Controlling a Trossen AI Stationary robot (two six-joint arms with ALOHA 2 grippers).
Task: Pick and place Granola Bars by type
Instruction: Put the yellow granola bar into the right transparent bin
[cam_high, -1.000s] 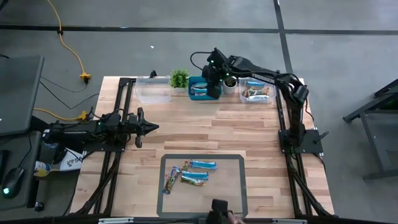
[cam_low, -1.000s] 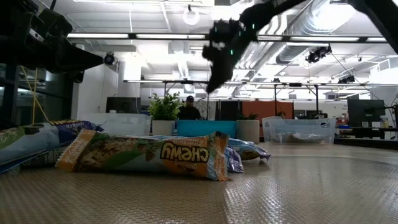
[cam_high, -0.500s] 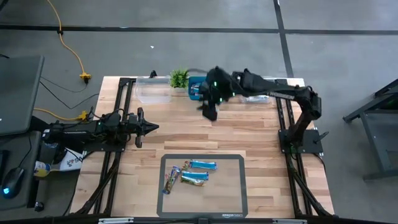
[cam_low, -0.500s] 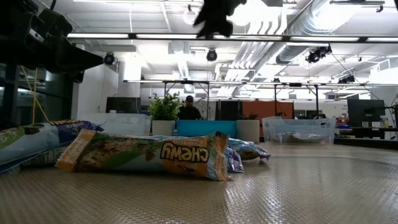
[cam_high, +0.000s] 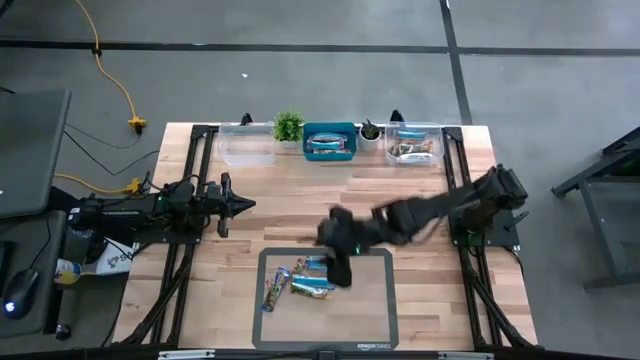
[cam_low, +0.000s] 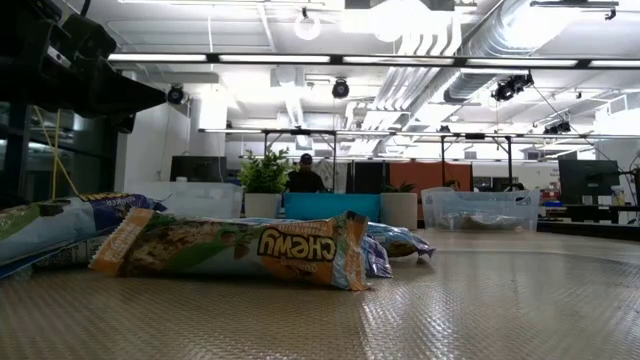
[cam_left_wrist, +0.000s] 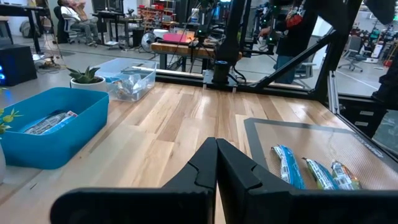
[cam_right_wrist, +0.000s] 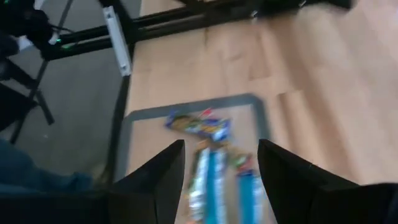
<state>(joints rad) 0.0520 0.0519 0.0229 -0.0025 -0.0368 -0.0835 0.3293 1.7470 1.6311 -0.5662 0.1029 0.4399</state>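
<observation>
Right gripper (cam_high: 341, 270) sits over the mat's (cam_high: 375, 320) back edge, right above the loose Granola Bars (cam_high: 300, 283); fingers (cam_right_wrist: 163, 171) spread, nothing between them. Left gripper (cam_high: 243, 205) is parked at the table's left side, well clear of the mat, fingers (cam_left_wrist: 205, 168) pressed together, empty.

Room to move: mat's right half and front strip are bare. The wood (cam_high: 300, 190) between the mat and the back row is clear too.

Counts: about four bars on the mat, clustered in its left half — two light blue, the rest multicoloured, one partly under the gripper so the count is rough. Back row: clear bin (cam_high: 247, 143) at left, plant (cam_high: 288, 126), blue bin (cam_high: 329, 141) with bars inside, second small plant (cam_high: 370, 131), clear bin (cam_high: 413, 143) with bars inside. Can't count bars in the bins.

Surface: light butcher-block tabletop, grey-rimmed textured mat at the front centre. Floor is grey concrete, yellow cable (cam_high: 115, 85) off to the left. Low view shows an open workshop with ceiling ducts, and a person (cam_low: 304, 175) far behind the blue bin.
</observation>
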